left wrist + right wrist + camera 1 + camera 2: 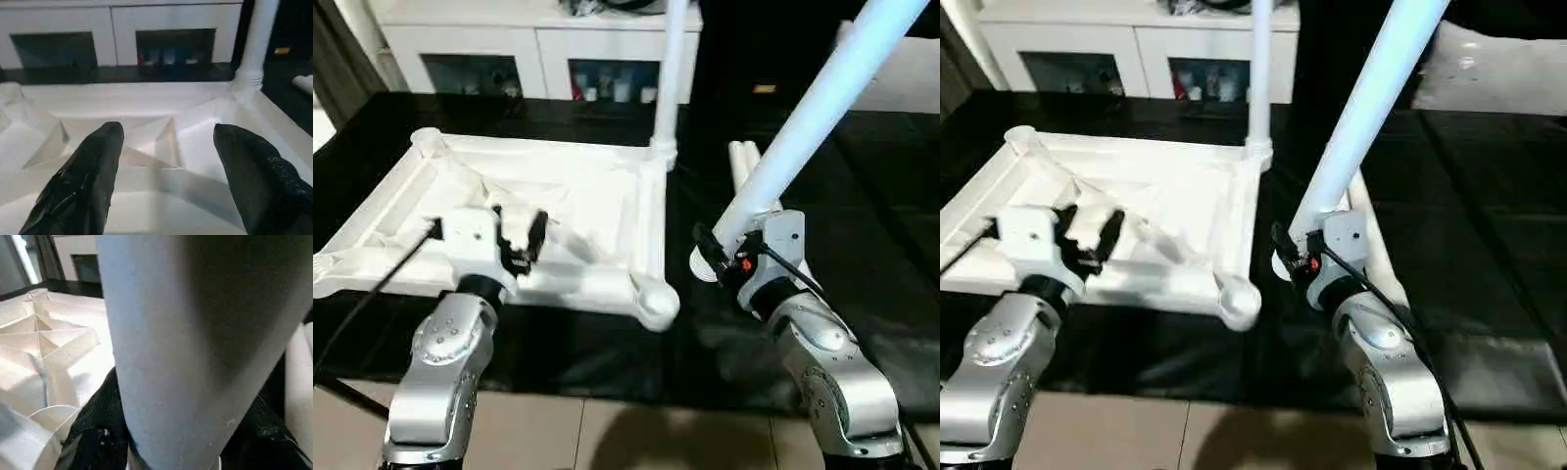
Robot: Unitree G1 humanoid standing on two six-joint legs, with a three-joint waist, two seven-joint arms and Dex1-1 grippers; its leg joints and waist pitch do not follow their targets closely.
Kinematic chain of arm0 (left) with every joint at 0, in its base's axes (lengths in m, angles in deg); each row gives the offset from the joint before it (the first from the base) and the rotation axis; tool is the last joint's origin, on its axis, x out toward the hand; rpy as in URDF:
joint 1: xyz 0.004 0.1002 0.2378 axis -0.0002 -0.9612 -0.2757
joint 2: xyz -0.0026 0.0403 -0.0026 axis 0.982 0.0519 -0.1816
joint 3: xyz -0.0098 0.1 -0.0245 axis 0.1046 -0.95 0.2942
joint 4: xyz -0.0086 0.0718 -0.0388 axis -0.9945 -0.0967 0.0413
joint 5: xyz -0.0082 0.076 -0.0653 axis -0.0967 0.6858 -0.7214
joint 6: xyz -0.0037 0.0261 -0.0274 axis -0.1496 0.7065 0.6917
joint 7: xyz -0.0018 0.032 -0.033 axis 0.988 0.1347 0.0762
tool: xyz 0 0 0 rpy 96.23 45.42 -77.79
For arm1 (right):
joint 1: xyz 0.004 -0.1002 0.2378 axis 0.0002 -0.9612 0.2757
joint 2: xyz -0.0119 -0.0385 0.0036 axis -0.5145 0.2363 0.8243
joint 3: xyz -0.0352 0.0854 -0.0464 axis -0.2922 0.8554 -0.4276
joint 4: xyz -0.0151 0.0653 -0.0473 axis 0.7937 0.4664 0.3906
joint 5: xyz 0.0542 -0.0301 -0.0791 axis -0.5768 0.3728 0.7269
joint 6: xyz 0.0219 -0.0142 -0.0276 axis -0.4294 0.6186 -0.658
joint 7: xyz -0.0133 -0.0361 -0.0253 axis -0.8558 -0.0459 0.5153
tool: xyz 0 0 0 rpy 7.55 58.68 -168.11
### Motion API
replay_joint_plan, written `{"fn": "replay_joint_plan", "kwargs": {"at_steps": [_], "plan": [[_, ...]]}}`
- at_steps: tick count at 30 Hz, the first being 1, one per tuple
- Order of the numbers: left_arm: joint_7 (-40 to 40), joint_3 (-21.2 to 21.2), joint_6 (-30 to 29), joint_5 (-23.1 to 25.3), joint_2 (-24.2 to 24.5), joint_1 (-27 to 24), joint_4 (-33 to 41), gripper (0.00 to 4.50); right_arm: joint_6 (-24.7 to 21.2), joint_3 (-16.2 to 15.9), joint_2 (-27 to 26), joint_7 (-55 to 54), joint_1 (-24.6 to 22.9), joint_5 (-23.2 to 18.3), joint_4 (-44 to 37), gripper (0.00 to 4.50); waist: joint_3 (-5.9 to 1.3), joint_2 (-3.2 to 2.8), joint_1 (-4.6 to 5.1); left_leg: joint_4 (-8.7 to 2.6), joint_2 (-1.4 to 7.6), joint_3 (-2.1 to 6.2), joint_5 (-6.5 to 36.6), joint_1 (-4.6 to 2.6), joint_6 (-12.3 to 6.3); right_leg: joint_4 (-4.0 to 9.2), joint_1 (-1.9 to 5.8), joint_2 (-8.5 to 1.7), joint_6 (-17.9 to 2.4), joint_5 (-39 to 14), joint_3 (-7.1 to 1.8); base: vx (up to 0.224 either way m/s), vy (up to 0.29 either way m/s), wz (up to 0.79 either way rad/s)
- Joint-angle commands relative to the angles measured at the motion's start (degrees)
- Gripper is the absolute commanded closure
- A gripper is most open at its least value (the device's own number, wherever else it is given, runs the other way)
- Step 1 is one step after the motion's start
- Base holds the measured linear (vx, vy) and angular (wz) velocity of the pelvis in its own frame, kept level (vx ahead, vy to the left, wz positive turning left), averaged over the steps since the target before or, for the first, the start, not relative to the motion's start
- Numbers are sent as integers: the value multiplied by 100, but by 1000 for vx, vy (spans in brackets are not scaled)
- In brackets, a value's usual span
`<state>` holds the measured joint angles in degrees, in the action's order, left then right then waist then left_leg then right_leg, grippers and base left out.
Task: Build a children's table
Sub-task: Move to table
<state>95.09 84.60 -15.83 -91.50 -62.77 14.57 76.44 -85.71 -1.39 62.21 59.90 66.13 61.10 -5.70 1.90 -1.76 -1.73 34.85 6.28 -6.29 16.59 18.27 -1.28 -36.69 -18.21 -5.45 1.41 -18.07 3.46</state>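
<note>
Table top lay ribs-up; left fingers hovered spread above it, right fingers pinched a slanted leg.

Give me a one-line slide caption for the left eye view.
Right gripper holds a white leg tilted beside the upturned table top; one leg already stands in a corner socket.

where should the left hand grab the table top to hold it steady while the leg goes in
Best guess: the near raised rim of the table top, just below the open left hand, coming straight down from above. That edge wall stands up thin enough to fit between the fingers, and it is close to the empty near corner socket.
</note>
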Motion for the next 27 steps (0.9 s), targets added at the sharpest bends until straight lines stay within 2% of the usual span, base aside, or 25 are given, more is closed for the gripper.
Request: {"fn": "replay_joint_plan", "kwargs": {"at_steps": [1, 2, 3, 4, 5, 6, 7, 8, 9, 10, 11, 12, 13, 14, 15, 16, 17, 18, 19, 20, 21, 23, 25, 26, 27], "plan": [[-28, -68, 43, 17, -68, -43, 14, 117, 33, 35, 82, 64, 60, -5, -19, 260, -385, -2, 181, -191, 948, 874, -3095, -973, -3075, -281, -870, -182, 234, -130, -215, 55, -92, -9], [-28, -75, 50, 20, -73, -50, 21, 117, 32, 28, 94, 73, 70, -7, -16, 260, -385, -2, 181, -191, 948, 874, -3095, -973, -3075, -281, -870, -182, 234, -130, -215, 55, -92, -9], [-20, -87, 60, 21, -78, -60, 29, 117, 35, 24, 102, 84, 83, -12, -15, 260, -298, 215, 42, 24, 261, 294, -1850, -427, -2139, 276, -359, -286, 75, 575, -468, -23, -111, -2], [-1, -101, 85, 25, -82, -62, 22, 117, 40, 25, 109, 95, 95, -18, -10, 260, -181, 377, -257, 638, -267, 5, 11, 457, -1385, 706, 567, -809, -246, 735, -1253, 37, -81, 1], [-1, -101, 85, 25, -82, -62, 22, 117, 40, 25, 109, 95, 95, -18, -10, 260, -234, 380, -308, 867, -50, 145, -139, 714, -585, 558, 791, -884, -504, 985, -997, 37, -81, 1], [105, -151, 148, 10, -46, -59, -9, 117, 61, 32, 119, 115, 106, -24, -3, 260, -249, 352, -365, 812, -75, 152, -297, 711, -252, 530, 725, -718, -601, 1362, -917, 107, -50, -5], [233, -212, 182, 1, 25, -49, -32, 117, 71, 40, 125, 122, 102, -27, -7, 260, -154, 293, -335, 580, 21, 154, -717, 717, -9, 599, 659, -616, -826, 1594, -636, 88, -49, -5], [265, -228, 188, 5, 48, -45, -36, 117, 73, 42, 126, 122, 100, -27, -8, 260, -209, 66, -367, 75, 208, 173, -1306, 591, -56, 609, 539, -402, -1017, 1283, -344, 165, -19, -8], [270, -231, 186, 18, 55, -43, -38, 117, 78, 42, 127, 121, 98, -22, -7, 260, -219, -72, -351, -149, 330, 191, -1529, 506, -174, 582, 494, -310, -1002, 1161, -200, 118, 12, -8], [276, -227, 193, 28, 52, -37, -45, 117, 90, 47, 130, 118, 94, -16, -3, 260, -224, -155, -159, -313, 704, 507, -1836, 352, -889, 78, 294, 157, -619, 1256, -29, 144, 45, -7], [277, -225, 197, 27, 48, -34, -48, 117, 94, 49, 131, 118, 93, -15, -1, 260, -371, -352, -146, -186, 921, 742, -2374, -58, -1366, -176, -43, 158, -541, 1046, -44, 108, 28, -8], [286, -201, 207, 16, 42, -21, -65, 117, 107, 70, 116, 91, 69, -7, -10, 260, -489, -295, -129, 83, 1095, 991, -5128, -337, -1814, -194, -424, -121, -222, 1137, -304, 108, 28, -8], [292, -201, 205, 23, 51, -16, -75, 117, 111, 79, 107, 81, 60, -6, -15, 260, -455, -220, -198, 139, 920, 868, -6570, -218, -1416, -57, -453, -187, 79, 1715, -440, 16, 62, -5], [308, -204, 199, 51, 69, -9, -95, 117, 119, 90, 96, 59, 44, -12, -24, 260, -455, -220, -198, 139, 920, 868, -6570, -218, -1416, -57, -453, -187, 79, 1715, -440, 0, 0, 0], [308, -204, 199, 51, 69, -9, -95, 117, 119, 90, 96, 59, 44, -12, -24, 260, -378, 17, -303, 153, 373, 393, -4535, 234, -766, 232, -207, -296, -119, 2417, -528, -64, 67, -1], [308, -204, 199, 51, 69, -9, -95, 117, 119, 90, 96, 59, 44, -12, -24, 260, -391, 101, -364, -1, 263, 211, -2605, 449, -423, 188, 76, -342, -115, 2867, -531, 0, 0, 0], [341, -219, 193, 60, 92, -6, -104, 117, 123, 95, 89, 45, 38, -16, -29, 260, -391, 101, -364, -1, 263, 211, -2605, 449, -423, 188, 76, -342, -115, 2867, -531, -70, -16, -3], [412, -260, 187, 72, 155, 2, -130, 117, 133, 107, 73, 15, 25, -24, -39, 260, -325, -1, -407, -203, 388, 205, -749, 390, 59, 271, 47, -317, -212, 2347, -479, 0, 0, 0], [500, -293, 229, 68, 218, 12, -160, 117, 138, 118, 62, -4, 23, -23, -39, 260, -293, -32, -390, -274, 431, 219, -276, 344, 205, 307, 26, -283, -328, 1866, -450, -96, -30, 2], [651, -315, 198, -6, 291, 24, -178, 117, 147, 132, 53, -20, 34, -20, -33, 260, -237, -72, -344, -398, 496, 234, 602, 282, 414, 364, -20, -227, -570, 852, -429, -105, -22, 4], [852, -343, 158, -116, 391, 37, -202, 117, 159, 153, 40, -35, 49, -10, -25, 260, -193, -71, -320, -485, 511, 211, 1240, 237, 555, 441, -50, -223, -739, -85, -453, -105, -22, 4], [1184, -414, 50, -166, 639, 113, -293, 117, 211, 195, 54, -47, 99, 28, 32, 260, -152, -67, -308, -535, 524, 185, 1681, 205, 662, 514, -92, -243, -812, -891, -480, -49, -8, 2], [1340, -442, 47, -155, 747, 148, -341, 117, 282, 206, 69, -28, 109, 28, 54, 260, -90, -44, -299, -579, 511, 167, 2338, 131, 873, 660, -169, -304, -673, -2329, -516, -104, -5, -1], [1427, -463, 54, -153, 803, 168, -367, 117, 294, 210, 85, -6, 115, 19, 64, 260, -101, -33, -306, -592, 531, 157, 2294, 135, 900, 677, -178, -312, -623, -2366, -519, -100, -2, -3], [2000, -604, 85, -192, 1134, 283, -500, 88, 314, 284, 147, 99, 172, -72, 152, 260, -106, -39, -317, -605, 537, 161, 2237, 142, 895, 676, -176, -314, -602, -2300, -521, -62, 2, -5]]}}
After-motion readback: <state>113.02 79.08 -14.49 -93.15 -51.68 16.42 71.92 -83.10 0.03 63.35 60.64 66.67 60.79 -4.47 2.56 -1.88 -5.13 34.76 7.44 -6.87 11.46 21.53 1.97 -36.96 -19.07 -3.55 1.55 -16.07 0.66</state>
